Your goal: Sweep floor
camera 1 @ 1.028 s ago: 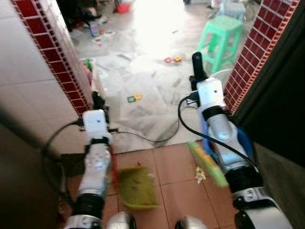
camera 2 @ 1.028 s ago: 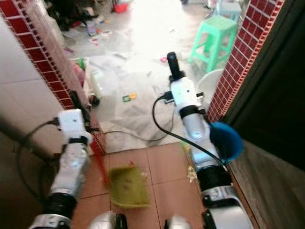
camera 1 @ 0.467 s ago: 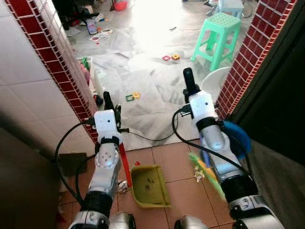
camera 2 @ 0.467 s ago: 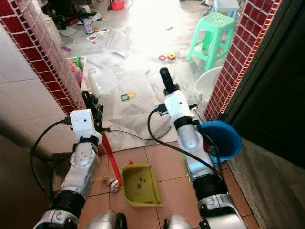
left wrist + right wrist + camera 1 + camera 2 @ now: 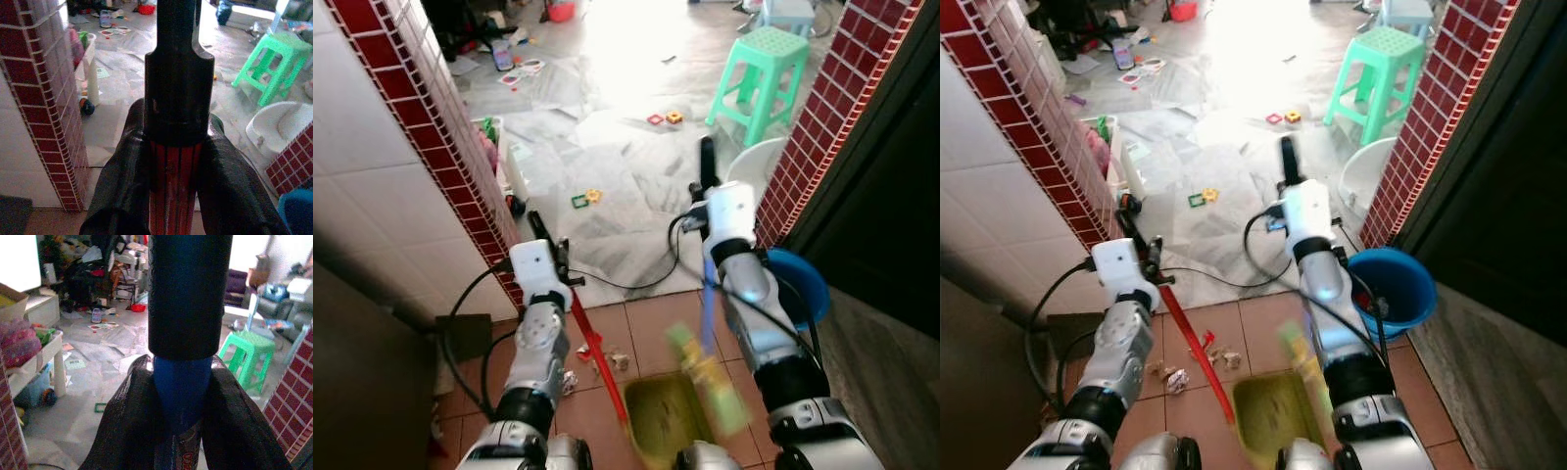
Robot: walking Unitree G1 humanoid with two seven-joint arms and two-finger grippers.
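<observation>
My left gripper (image 5: 546,240) is shut on the red handle (image 5: 592,348) of a green dustpan (image 5: 668,423), which sits low on the brown tiles between my arms. In the left wrist view, black fingers (image 5: 122,181) clamp that red, black-capped handle (image 5: 176,186). My right gripper (image 5: 707,174) is shut on the blue broom handle (image 5: 705,308). The blurred green broom head (image 5: 710,387) hangs over the dustpan's right side. The right wrist view has the blue handle (image 5: 183,391) squeezed between the fingers (image 5: 127,426). Crumpled scraps (image 5: 1224,357) lie on the tiles left of the dustpan.
Red brick pillars (image 5: 445,147) frame the doorway on both sides. A blue bucket (image 5: 1393,289) stands by my right arm, with a white basin (image 5: 1361,176) and green stool (image 5: 1386,64) beyond. Small toys (image 5: 1200,199) and papers litter the marble floor ahead. A black cable (image 5: 1214,279) crosses the threshold.
The dustpan has slid right and closer to me, its red handle now slanting. The broom head has swung left over the dustpan. Scraps now lie bare left of the pan.
</observation>
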